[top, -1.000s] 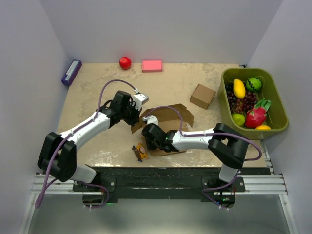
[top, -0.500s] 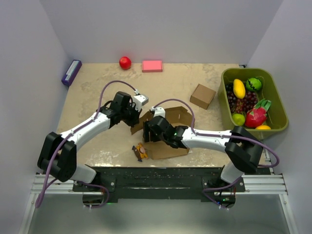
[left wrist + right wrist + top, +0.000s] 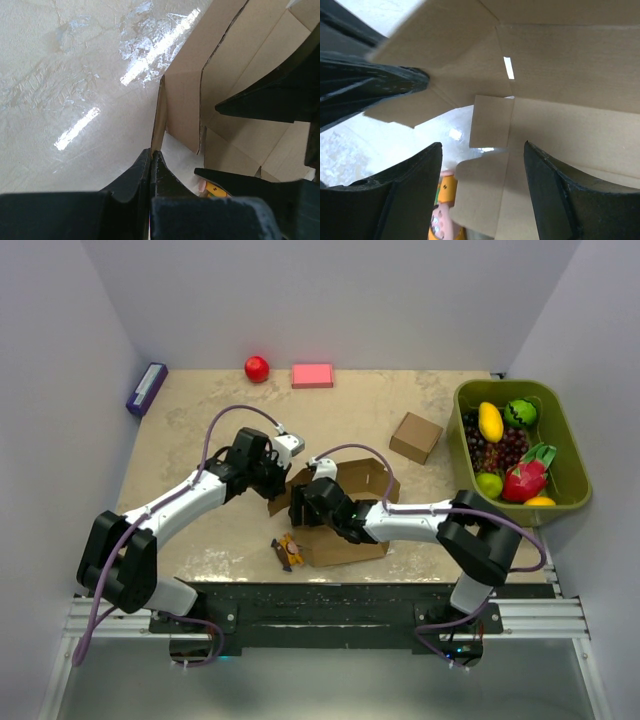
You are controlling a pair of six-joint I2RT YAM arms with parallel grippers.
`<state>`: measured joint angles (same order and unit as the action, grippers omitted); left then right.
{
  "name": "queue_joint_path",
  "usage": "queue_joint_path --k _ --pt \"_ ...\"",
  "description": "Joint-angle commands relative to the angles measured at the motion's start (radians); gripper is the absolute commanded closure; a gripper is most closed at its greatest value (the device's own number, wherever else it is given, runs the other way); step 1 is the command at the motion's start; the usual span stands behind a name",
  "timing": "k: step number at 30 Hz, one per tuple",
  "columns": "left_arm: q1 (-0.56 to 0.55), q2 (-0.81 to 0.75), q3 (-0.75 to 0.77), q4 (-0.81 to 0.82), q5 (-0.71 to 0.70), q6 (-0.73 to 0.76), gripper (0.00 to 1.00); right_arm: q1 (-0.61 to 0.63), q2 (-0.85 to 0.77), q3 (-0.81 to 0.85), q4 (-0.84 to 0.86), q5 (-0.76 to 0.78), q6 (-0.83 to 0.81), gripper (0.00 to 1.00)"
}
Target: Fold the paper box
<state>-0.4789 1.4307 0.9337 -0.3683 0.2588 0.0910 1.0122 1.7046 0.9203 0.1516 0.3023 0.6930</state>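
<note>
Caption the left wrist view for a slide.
Left gripper shut on a flap edge of the paper box, with the glossy beige table beyond.

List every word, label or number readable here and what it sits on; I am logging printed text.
No text can be read anywhere.
paper box: plain brown, no print showing.
small cardboard box: plain, no print showing.
purple box: any label too small to read.
small orange item: markings too blurred to read.

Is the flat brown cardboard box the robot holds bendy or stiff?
Probably bendy: the brown cardboard paper box is thin sheet, its cut flaps standing at different angles. Likely light too: the left pincer holds a flap by its edge alone.
</note>
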Motion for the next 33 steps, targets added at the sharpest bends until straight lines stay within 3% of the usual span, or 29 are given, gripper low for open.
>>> queue_joint_path --k 1,8,16,24,33 --pt "-0.003 -0.024 -0.010 -0.006 0.019 0.018 1.00 -0.004 0.039 0.020 0.065 0.060 0.008 0.31" --pt "-0.001 -0.026 -0.010 -0.007 0.017 0.018 1.00 -0.017 0.079 0.031 0.023 0.107 0.052 0.38" --pt "-0.003 -0.024 -0.013 -0.004 0.013 0.018 1.00 -0.060 0.033 -0.075 0.134 0.050 0.111 0.47" --pt "-0.003 -0.026 -0.015 -0.004 0.011 0.018 1.00 -0.067 -0.019 -0.158 0.128 0.089 0.175 0.48" --pt "-0.003 -0.021 -0.015 -0.003 0.019 0.016 1.00 -0.104 0.033 -0.120 0.046 0.129 0.177 0.51"
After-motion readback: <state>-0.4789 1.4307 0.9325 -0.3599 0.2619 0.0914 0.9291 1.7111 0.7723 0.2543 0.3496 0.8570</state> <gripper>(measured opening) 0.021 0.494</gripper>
